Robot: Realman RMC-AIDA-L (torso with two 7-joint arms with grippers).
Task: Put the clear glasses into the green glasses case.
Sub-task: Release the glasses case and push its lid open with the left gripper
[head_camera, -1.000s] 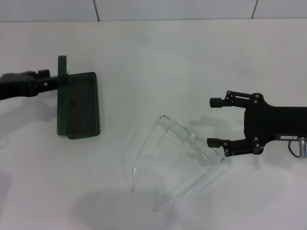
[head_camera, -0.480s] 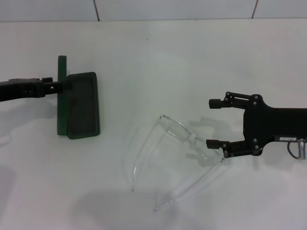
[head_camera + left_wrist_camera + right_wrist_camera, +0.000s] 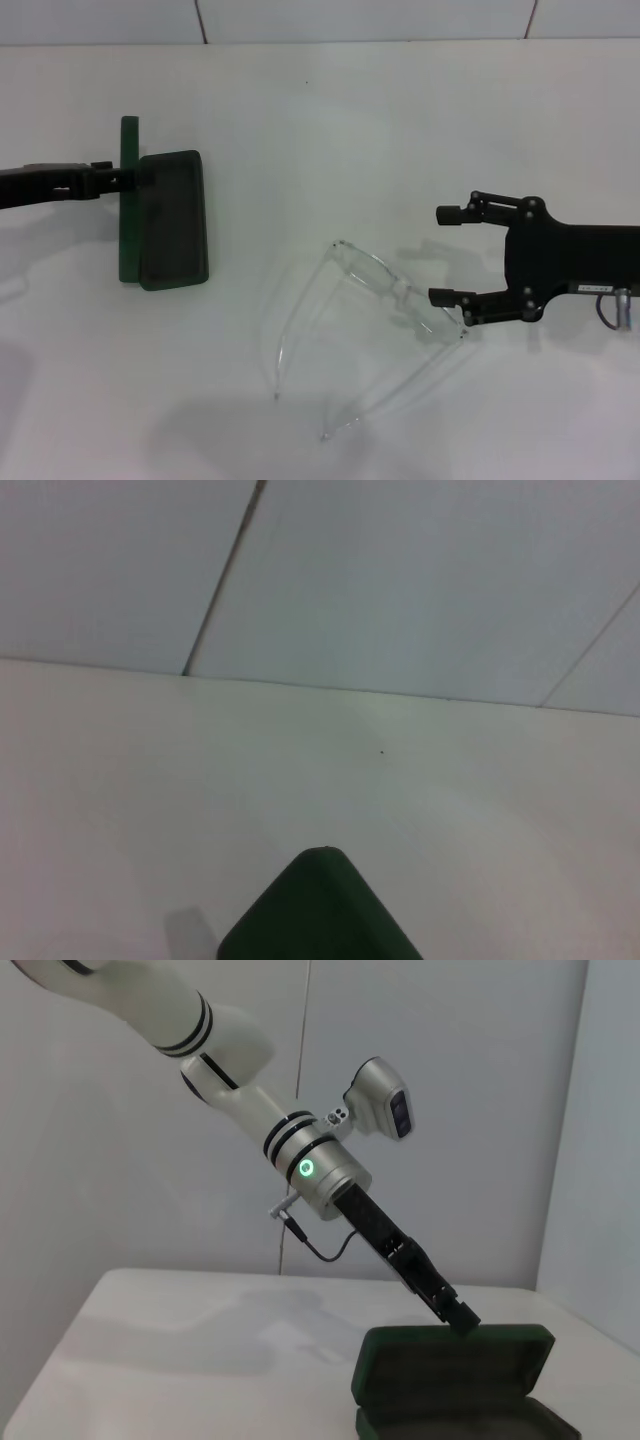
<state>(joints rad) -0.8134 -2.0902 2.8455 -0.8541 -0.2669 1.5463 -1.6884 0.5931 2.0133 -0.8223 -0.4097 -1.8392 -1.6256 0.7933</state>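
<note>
Glasses of clear wraparound plastic (image 3: 385, 300) lie on the white table (image 3: 400, 130), their lens end below the lower finger of the right gripper (image 3: 447, 254), whose jaws stand spread. A sound grasp would pinch the lens corner, not the thin arms. Well off to that gripper's far side, the dark green hinged case (image 3: 165, 218) stands open, the left gripper (image 3: 112, 178) at its raised lid; whether it pinches I cannot tell. No lettering is readable.

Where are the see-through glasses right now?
In the head view, the clear glasses lie on the white table, right of the open green glasses case and just beside the open right hand.
</note>
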